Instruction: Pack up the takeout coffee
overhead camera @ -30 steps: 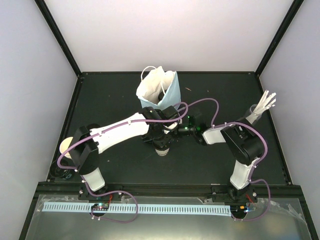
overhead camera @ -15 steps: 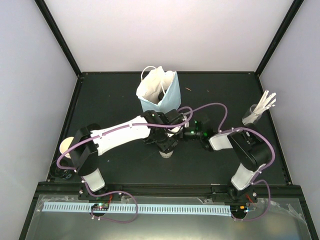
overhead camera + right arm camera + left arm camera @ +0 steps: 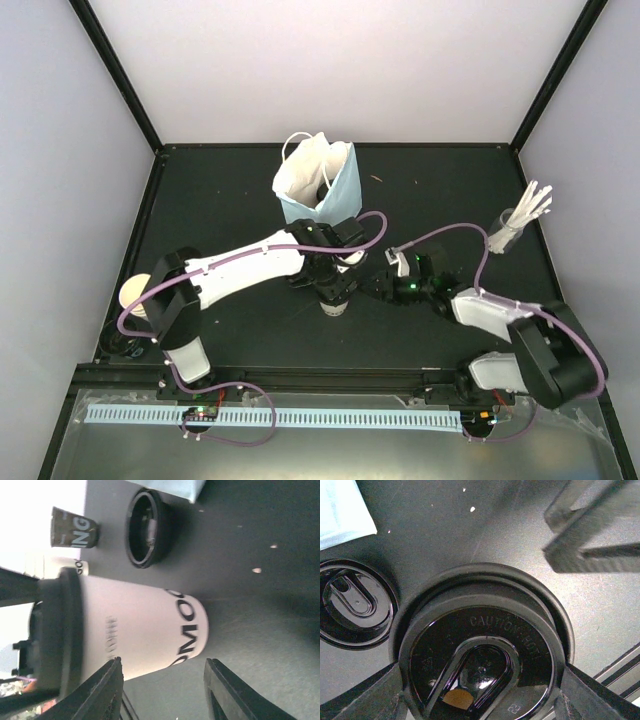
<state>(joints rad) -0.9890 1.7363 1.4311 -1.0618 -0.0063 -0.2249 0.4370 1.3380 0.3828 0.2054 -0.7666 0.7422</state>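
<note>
A small cream cup (image 3: 135,625) with a black lid (image 3: 480,670) on top is upright near the middle of the dark desk (image 3: 450,180), just in front of the light-blue paper bag (image 3: 315,185). The left arm (image 3: 240,265) reaches over the desk to the cup. The left jaws are wide apart and hug the lid from both sides, with one finger (image 3: 360,700) against each edge, so they have hold of the cup at its top. You can read the words "CAUTION HOT" on the lid. The right arm (image 3: 490,310) comes in low from the other side. The right jaws are partly open and have nothing between them. Their fingertips (image 3: 112,680) point at the side of the cup, close to it but not touching. A second black lid (image 3: 145,527) lies loose on the desk, just beside the cup and near the bag's corner. Far off at the left edge of the desk are more cups. One is cream (image 3: 133,295) and one looks brownish with big letters on it (image 3: 72,527). A clear glass of white sticks (image 3: 510,228) is well apart from all this, by the right edge of the desk. The bag is open at the top, with white handles.
</note>
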